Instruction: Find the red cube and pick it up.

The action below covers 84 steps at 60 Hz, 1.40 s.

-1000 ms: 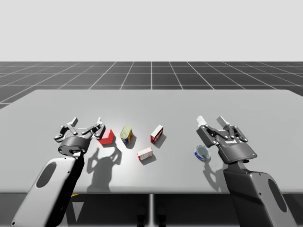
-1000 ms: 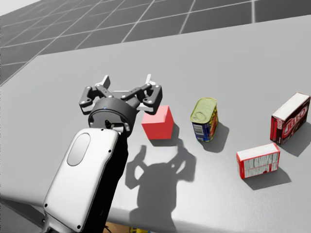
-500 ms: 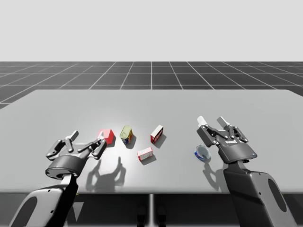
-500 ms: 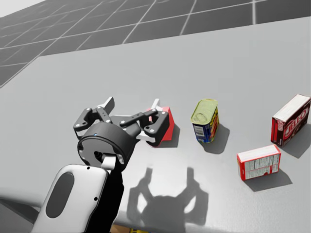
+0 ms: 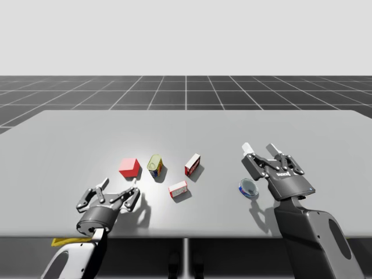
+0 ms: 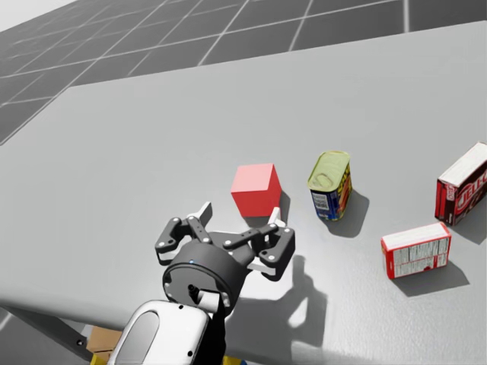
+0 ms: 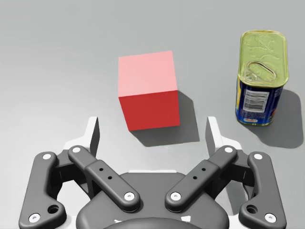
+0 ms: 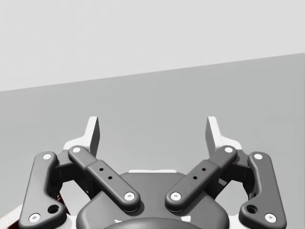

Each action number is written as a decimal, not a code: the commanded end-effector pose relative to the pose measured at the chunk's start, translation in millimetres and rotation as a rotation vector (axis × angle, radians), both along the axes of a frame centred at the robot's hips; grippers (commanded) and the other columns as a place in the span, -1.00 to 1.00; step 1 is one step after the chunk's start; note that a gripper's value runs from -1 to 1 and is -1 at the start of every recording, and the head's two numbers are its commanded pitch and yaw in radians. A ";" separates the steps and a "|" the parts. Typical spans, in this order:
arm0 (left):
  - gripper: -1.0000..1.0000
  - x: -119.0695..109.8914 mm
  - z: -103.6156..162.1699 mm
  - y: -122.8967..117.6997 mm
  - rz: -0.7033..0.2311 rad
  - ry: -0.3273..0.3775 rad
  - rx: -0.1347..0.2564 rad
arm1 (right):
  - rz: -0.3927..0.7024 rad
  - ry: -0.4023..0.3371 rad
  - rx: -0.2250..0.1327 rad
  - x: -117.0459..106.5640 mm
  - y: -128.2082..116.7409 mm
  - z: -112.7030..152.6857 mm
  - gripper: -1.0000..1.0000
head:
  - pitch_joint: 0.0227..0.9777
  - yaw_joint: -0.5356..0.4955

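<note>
A plain red cube [image 7: 148, 97] sits on the grey tabletop [image 5: 290, 125], just ahead of the robot's left gripper [image 7: 152, 129] — fingers spread wide, grasping nothing, the cube beyond their tips; a yellow-lidded blue tin can [image 7: 262, 78] stands near the cube; the right gripper [image 5: 260, 146] — fingers likewise parted, empty — hangs well apart, beside a flat round blue tin [image 5: 248, 187].

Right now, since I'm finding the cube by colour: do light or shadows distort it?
Left wrist view: the cube has a washed pink top, red front, shadow toward the can. Head view: the left gripper casts shadow on the table, off the cube.
</note>
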<state>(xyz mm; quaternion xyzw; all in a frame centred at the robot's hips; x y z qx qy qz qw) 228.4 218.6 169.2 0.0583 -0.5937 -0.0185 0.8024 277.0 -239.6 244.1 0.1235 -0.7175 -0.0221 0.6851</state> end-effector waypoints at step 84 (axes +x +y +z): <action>1.00 72.5 -37.1 -0.6 0.031 0.094 -0.051 | -0.011 0.002 -0.006 2.4 -3.8 -0.7 -1.00 | 0.02 0.83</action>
